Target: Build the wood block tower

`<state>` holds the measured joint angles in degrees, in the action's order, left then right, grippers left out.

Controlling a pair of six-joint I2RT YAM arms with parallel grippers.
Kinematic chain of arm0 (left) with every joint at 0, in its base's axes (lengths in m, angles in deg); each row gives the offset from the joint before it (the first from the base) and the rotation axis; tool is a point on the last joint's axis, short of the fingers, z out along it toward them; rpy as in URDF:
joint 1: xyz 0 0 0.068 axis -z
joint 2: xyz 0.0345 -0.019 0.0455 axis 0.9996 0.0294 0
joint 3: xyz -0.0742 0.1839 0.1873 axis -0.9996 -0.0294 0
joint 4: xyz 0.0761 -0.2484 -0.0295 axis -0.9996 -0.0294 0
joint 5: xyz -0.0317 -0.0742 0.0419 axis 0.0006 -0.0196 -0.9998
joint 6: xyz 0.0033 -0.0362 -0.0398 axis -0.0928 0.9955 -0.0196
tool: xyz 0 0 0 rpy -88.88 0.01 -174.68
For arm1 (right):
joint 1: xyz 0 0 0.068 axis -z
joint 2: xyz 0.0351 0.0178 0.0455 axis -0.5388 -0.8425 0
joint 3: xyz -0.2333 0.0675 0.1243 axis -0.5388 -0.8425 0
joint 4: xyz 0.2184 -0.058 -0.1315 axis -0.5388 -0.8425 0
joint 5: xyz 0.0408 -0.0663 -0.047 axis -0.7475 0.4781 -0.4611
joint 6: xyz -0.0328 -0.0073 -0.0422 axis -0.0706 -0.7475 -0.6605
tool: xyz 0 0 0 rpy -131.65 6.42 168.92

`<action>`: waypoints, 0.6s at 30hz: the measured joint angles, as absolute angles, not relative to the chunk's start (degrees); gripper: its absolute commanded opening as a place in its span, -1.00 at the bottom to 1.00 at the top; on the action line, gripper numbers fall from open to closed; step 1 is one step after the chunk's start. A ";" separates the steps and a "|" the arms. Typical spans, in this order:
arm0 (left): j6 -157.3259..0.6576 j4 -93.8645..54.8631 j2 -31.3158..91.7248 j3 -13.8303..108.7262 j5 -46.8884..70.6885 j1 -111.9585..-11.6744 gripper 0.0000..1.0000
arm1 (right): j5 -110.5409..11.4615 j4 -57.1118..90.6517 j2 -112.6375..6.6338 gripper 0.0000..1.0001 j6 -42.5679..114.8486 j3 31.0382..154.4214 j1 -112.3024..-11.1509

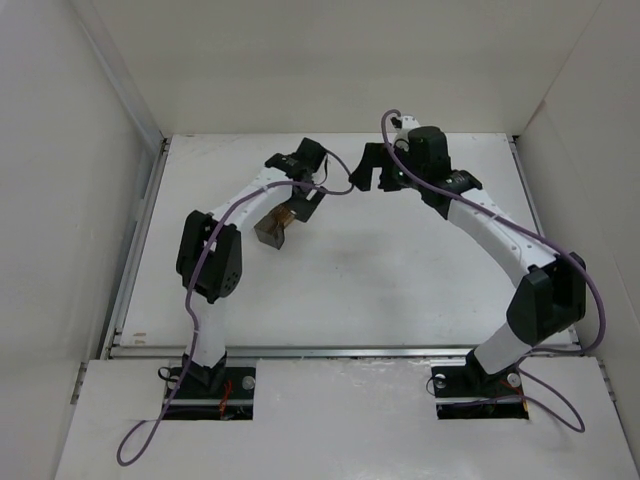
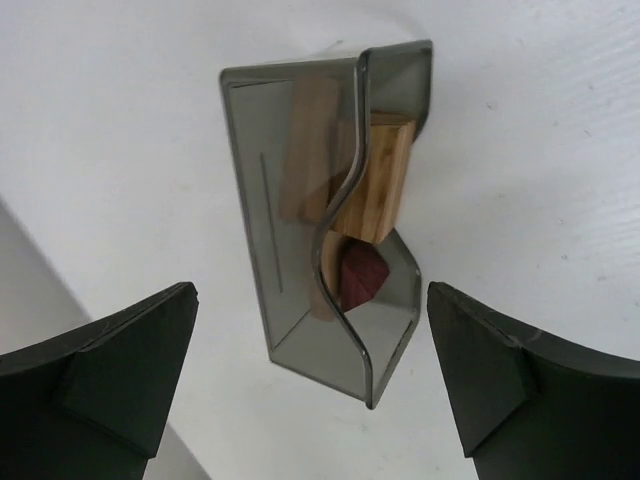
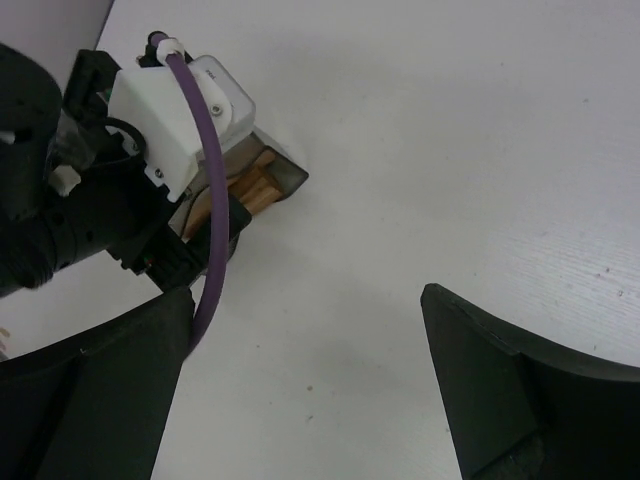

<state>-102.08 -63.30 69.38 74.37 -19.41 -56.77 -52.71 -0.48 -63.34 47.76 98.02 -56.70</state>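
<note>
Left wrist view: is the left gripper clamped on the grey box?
No, the left gripper has its jaws wide apart, one on each side of the grey box, clear of it.

Place: a robot test cell in a lab
Enclosure: plain white panels (image 1: 60, 200) on three sides
Surface: white table (image 1: 400, 290), metal rail (image 1: 340, 351) along its near edge
Equipment: left arm (image 1: 205, 260) and right arm (image 1: 500, 235) bolted down, purple cables (image 3: 216, 200) trailing

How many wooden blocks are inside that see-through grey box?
3 clearly: a tan block at the open side, a long tan one behind the grey box wall, a reddish-brown block below. More may be hidden.
</note>
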 measured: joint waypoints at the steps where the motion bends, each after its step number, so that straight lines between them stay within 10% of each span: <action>1: -102.12 -64.08 69.95 75.35 -16.55 -58.34 0.94 | -52.82 0.26 -63.23 1.00 47.70 98.06 -56.70; 18: -99.02 -65.57 73.89 78.91 -7.65 -66.56 0.29 | -52.84 -6.51 -63.08 1.00 44.46 97.93 -56.02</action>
